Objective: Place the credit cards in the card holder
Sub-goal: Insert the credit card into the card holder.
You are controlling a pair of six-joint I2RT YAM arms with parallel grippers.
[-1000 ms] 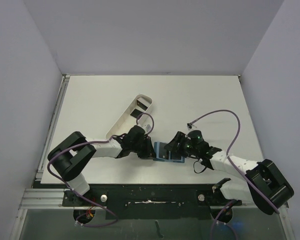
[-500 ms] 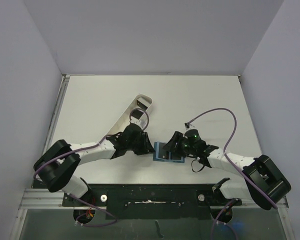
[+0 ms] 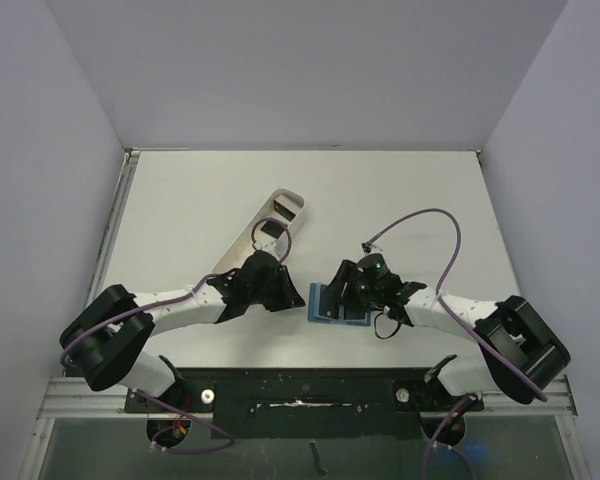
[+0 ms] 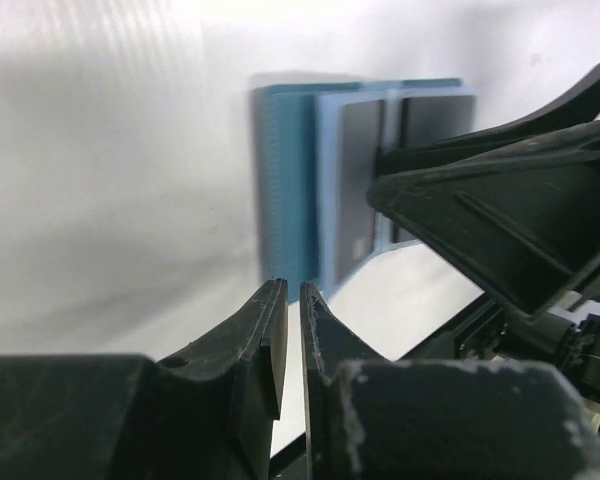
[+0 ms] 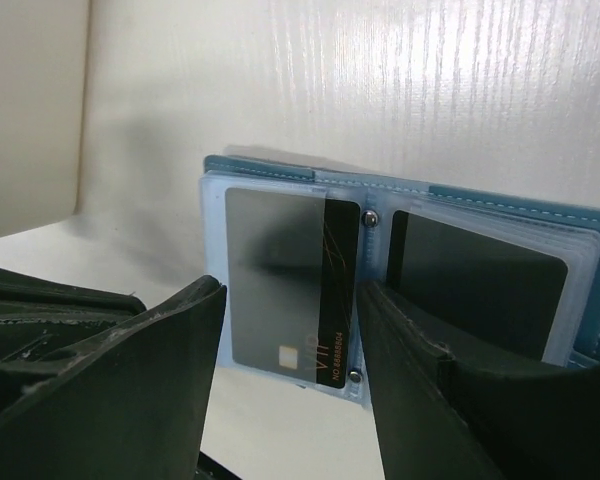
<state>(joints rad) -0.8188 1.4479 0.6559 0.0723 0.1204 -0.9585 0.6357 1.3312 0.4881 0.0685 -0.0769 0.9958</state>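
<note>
right gripper (image 5: 288,300): released, fingers spread wide with nothing between them. It hovers low over the open card holder (image 5: 270,168), one finger to each side of the card on the left page in its wrist view.
left gripper (image 4: 290,295): clenched to a thin slit, grasping nothing. It sits low over the worktop (image 5: 280,80), just beside the holder's teal outer edge and apart from it.
nearer arm: the right. The holder lies directly ahead of and under its fingers, while the left gripper stands off to one side.
key relation: the holder lies spread flat, its long axis running left to right across the worktop and its spine near to far. The right gripper opens along that same axis, so its fingers bracket the width of one card.
where the holder is: near the front of the worktop, between the two grippers.
holder's look: teal outside, paler blue inside, clear pockets, two small studs along the spine.
credit cards (image 5: 275,280): two dark ones in the holder, one on each page. The left card looks hazy grey under plastic, except for a darker strip with gold lettering at the spine side. That strip probably sits outside the pocket, so the card seems not fully seated. The right card looks fully covered.
likely next need: a nudge of the left card away from the spine, deeper into its pocket.
white tray (image 3: 242,250): well apart, beyond the left gripper, lying slantwise. Two dark flat cards lie in it, one near its far end and one nearer the left gripper.
</note>
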